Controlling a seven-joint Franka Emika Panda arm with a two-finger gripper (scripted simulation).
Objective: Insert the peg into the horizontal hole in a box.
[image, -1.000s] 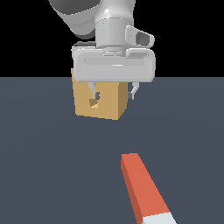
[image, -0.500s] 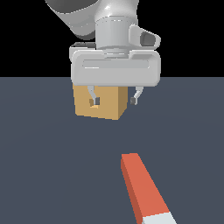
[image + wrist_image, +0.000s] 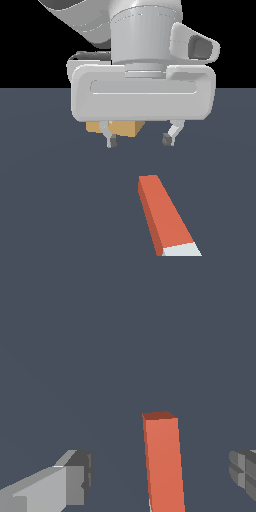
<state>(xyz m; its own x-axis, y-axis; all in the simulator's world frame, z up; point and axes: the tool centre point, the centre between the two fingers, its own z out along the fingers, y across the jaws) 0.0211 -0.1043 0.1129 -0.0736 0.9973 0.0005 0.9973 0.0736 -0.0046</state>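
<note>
- The grey two-fingered pincer (image 3: pixel 140 140) hangs from a bulky pale-grey arm housing (image 3: pixel 144 97) that fills the upper half of the exterior view.
- Its two fingers are spread wide, with nothing between them; one dark fingertip (image 3: pixel 113 142) sits toward the exterior view's left, the other toward the right.
- The pincer hovers above the flat slate-grey counter (image 3: pixel 50 190), touching neither of the task's things.
- The long, slim, red-orange square-section peg with a white end (image 3: pixel 164 216) lies flat on the counter, nearer the camera than the pincer and slightly toward the exterior view's right.
- Its red-orange end points toward the pincer; the white end lies closest to the camera and is cut off by the frame's lower edge.
- In the wrist view the peg (image 3: pixel 163 463) shows between the two fingers, its red-orange end face visible, apart from both the light-grey finger (image 3: pixel 60 483) and the darker one at the opposite edge.
- The plain tan cube-shaped box (image 3: pixel 122 127) stands on the counter behind the pincer, well apart from the peg.
- Only a strip of the box's lower part peeks out under the arm housing; its hole is hidden, so I cannot tell where it faces.
</note>
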